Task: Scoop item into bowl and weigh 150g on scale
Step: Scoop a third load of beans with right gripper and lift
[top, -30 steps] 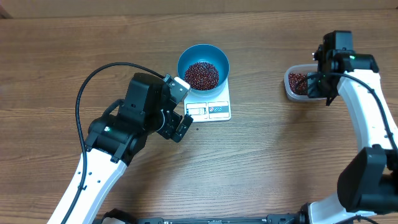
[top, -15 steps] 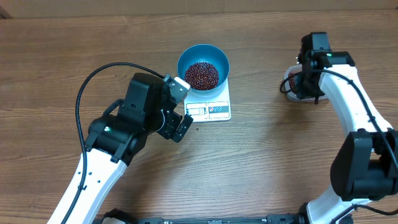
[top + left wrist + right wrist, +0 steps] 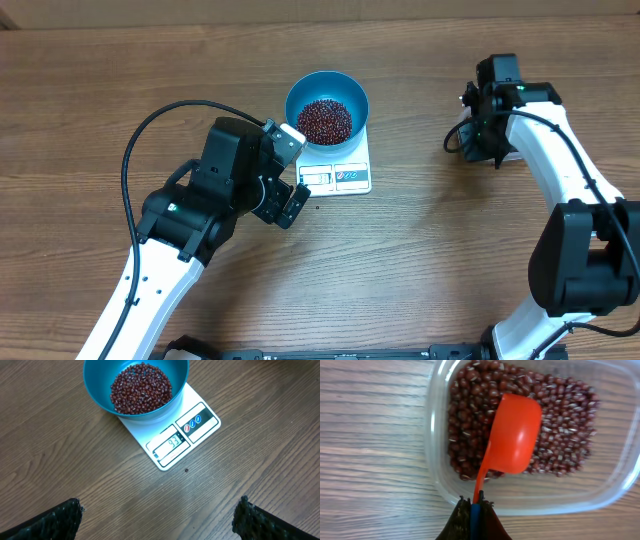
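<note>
Beans point(image 3: 141, 387) checked, left to right. My left pincer point(image 3: 157, 522) hangs wide open and empty above the tabletop point(image 3: 260, 460), near the scale point(image 3: 200, 422). The blue bowl point(image 3: 95, 390) sits on the scale, part-filled; the display seems to read 93, short of target. At right, my right pincer point(image 3: 472, 510) is clamped on the orange scoop point(image 3: 515, 435) by its handle, cup over more beans in the clear tub point(image 3: 440, 475). Recommended: dig shallow, lift level, take modest loads.

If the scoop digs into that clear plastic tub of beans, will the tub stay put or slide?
It may well slide: the clear, thin-looking plastic tub sits on a smooth wooden table. Tipping seems unlikely, since small dark red-brown beans cover its floor. The loose beans should shift around the orange plastic scoop.
</note>
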